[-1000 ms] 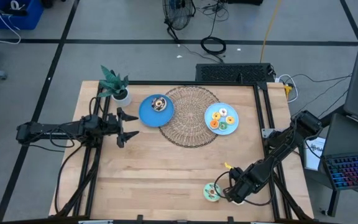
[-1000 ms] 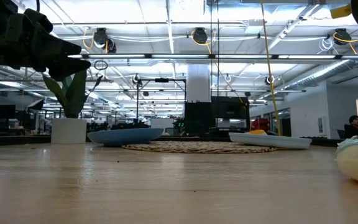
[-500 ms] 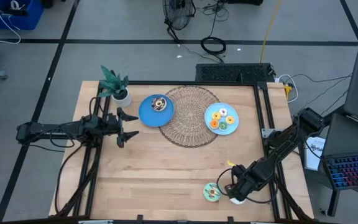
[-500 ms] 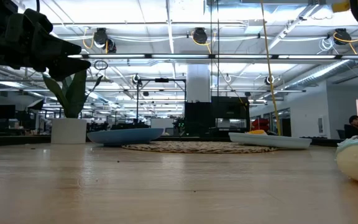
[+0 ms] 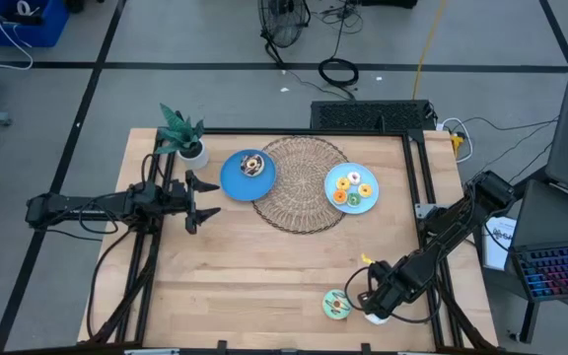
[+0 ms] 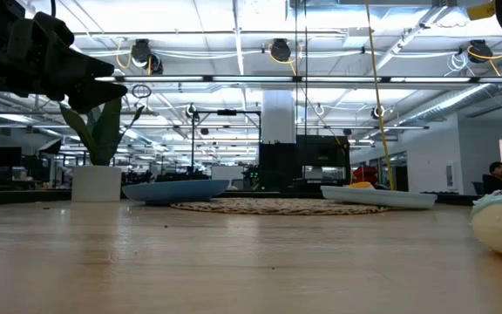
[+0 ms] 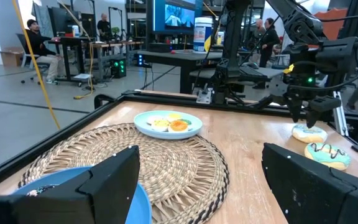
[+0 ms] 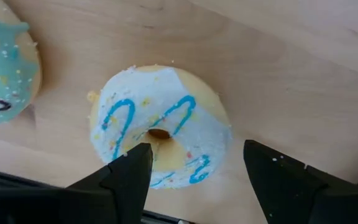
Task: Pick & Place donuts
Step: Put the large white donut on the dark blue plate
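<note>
A white-frosted donut with blue squiggles [image 8: 160,137] lies flat on the wood near the table's near right corner. A green-frosted donut [image 5: 336,305] lies just to its left. My right gripper [image 8: 197,148] hovers over the white donut, pointing down and open, one finger above its rim and the other beyond its side. A chocolate donut [image 5: 251,165] rests on the blue plate [image 5: 233,181]. Several tiny donuts [image 5: 351,187] sit on the light blue plate [image 5: 330,195]. My left gripper [image 5: 200,201] waits open at the left, over bare wood.
The round wicker mat [image 5: 302,202] lies between the two plates at the far middle. A small potted plant [image 5: 182,135] stands at the far left corner. Black rails run along the left and right table edges. Bare wood fills the middle and near left.
My right arm has shifted slightly over the white donut, and its gripper stays open. The donuts lie where they were.
</note>
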`<action>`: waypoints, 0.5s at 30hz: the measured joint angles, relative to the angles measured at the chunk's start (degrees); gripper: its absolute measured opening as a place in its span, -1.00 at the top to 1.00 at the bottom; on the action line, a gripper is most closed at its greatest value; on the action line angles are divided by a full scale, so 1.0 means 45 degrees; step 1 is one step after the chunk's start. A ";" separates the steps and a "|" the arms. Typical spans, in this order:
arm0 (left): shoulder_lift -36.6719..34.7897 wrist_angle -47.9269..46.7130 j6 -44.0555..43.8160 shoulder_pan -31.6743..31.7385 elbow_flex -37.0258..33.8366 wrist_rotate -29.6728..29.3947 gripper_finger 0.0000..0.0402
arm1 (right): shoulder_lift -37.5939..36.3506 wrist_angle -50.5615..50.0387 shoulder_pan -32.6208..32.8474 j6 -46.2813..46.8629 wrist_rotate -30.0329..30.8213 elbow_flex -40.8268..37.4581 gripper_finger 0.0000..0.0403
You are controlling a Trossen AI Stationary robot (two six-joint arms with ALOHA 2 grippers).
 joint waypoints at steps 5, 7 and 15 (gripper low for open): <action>0.0000 0.0004 0.0000 -0.0005 0.0000 0.0000 -0.67 | 0.0000 0.0157 0.0097 -0.0041 0.0000 -0.0007 -0.20; 0.0004 0.0005 0.0000 -0.0005 0.0001 0.0000 -0.67 | 0.0028 0.0301 0.0199 0.0068 -0.0004 -0.0167 -0.20; 0.0004 0.0000 -0.0005 0.0000 -0.0004 0.0000 -0.67 | 0.0044 0.1214 0.0335 0.0278 0.0000 -0.1063 -0.20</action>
